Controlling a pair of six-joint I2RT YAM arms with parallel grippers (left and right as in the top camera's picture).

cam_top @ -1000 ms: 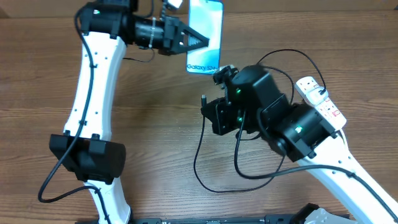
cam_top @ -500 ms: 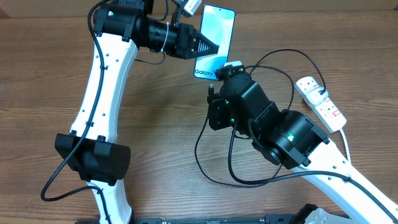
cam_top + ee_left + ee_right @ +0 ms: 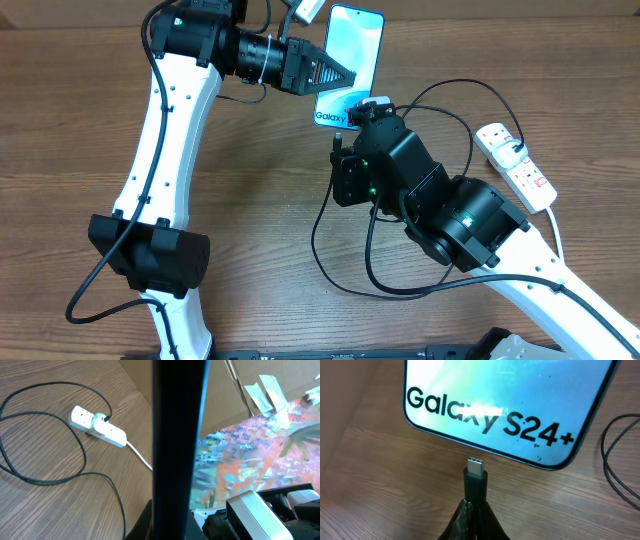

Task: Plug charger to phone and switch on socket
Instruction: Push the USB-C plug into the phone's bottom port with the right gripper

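My left gripper (image 3: pixel 335 72) is shut on the phone (image 3: pixel 352 62), a slim blue-screened Galaxy held edge-on in the left wrist view (image 3: pixel 177 435). My right gripper (image 3: pixel 475 510) is shut on the charger's black connector tip (image 3: pixel 475 476), whose silver end sits just below the phone's bottom edge (image 3: pixel 510 405), a small gap apart. In the overhead view the right gripper (image 3: pixel 352 125) is right under the phone's Galaxy end. The charger cable (image 3: pixel 330 250) loops over the table to a black plug in the white socket (image 3: pixel 515 165), also in the left wrist view (image 3: pixel 97 425).
The socket's thick white cord (image 3: pixel 140 456) runs off toward the phone's edge. The cable loops (image 3: pixel 30 460) lie on the wooden table between the arms. A cardboard wall stands at the table's back edge.
The left gripper carried the phone rightward and a little down toward the right gripper over the last second. The right gripper shifted up and slightly right to the phone's bottom end. Little movement in the last half second.
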